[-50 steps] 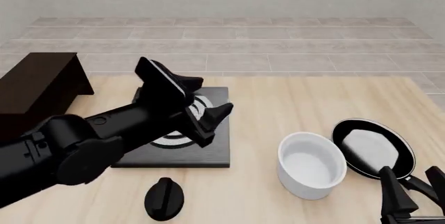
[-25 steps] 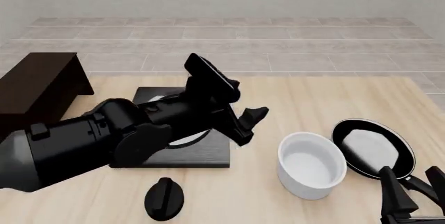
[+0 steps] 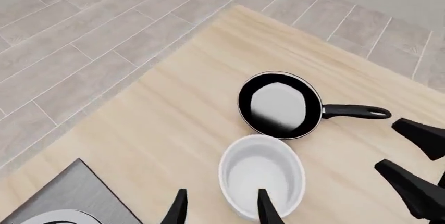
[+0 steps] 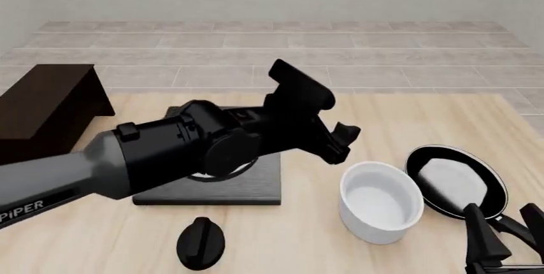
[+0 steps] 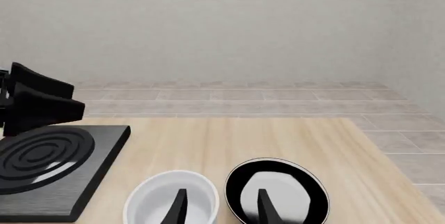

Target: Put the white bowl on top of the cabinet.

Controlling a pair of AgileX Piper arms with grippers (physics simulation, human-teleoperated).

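Left fingers [image 3: 218,211] spread wide, holding nothing, above white bowl [image 4: 381,201] near the table's right edge.

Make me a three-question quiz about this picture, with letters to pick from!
1. What lies right beside the deep round glossy white bowl?
A. black frying pan
B. dark brown wooden cabinet
C. black knob

2. How many bowls are on the light wooden table?
A. three
B. two
C. one

3. What is the left claw holding?
A. the bowl
B. nothing
C. the pan

Answers: 1 A, the pan sits next to the bowl. 2 C, only one bowl shows. 3 B, its fingers are open above the bowl.
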